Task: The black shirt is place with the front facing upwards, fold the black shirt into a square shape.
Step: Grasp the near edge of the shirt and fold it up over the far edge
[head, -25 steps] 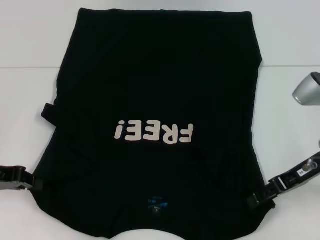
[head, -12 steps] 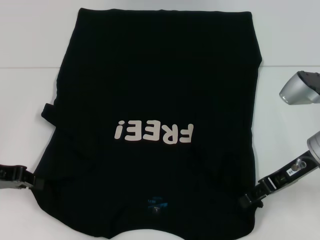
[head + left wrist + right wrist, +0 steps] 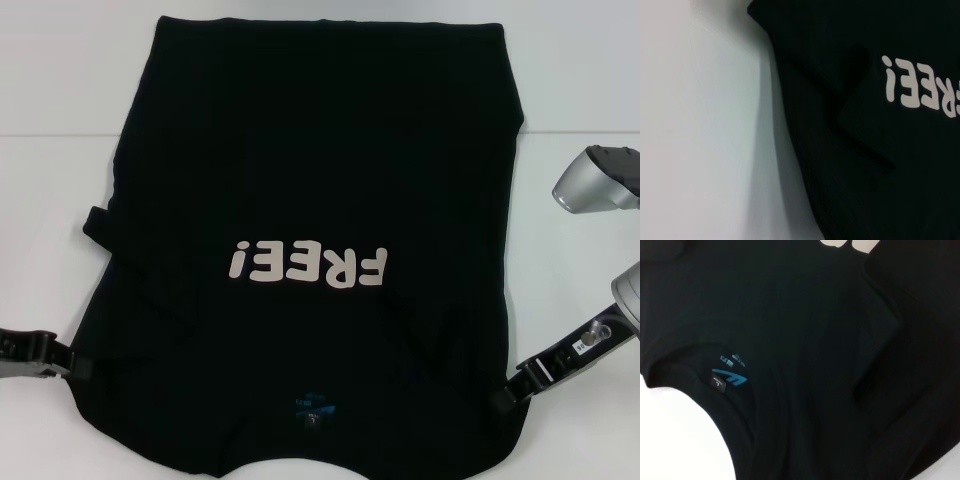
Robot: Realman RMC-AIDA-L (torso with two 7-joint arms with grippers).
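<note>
Black cotton fills most of the head view: the black shirt [image 3: 310, 250] lies flat on the white surface [image 3: 60, 220], chest up, neck opening nearest the robot and the off-white "FREE!" lettering [image 3: 306, 265] reading upside down. The small blue neck label [image 3: 312, 407] sits just inside the collar.

Against the frames from a second ago, the right gripper [image 3: 508, 396] has shifted only slightly: its arm and the grey elbow housing [image 3: 596, 180] are almost where they were, and the same diagonal crease runs from the lettering toward that shoulder. The left gripper [image 3: 78, 368] looks unchanged, but the shirt's outline has changed at the right shoulder.

Each gripper sits at one shoulder edge of the shirt, left on the robot's left, right on its right, both touching the cloth's border. The dark jaws merge with the dark fabric, so I cannot tell whether either pair is wide, narrow, or pinching the cloth.

The left wrist view shows the shirt's side edge [image 3: 790, 130] against the surface, with a folded ridge near the letters.
</note>
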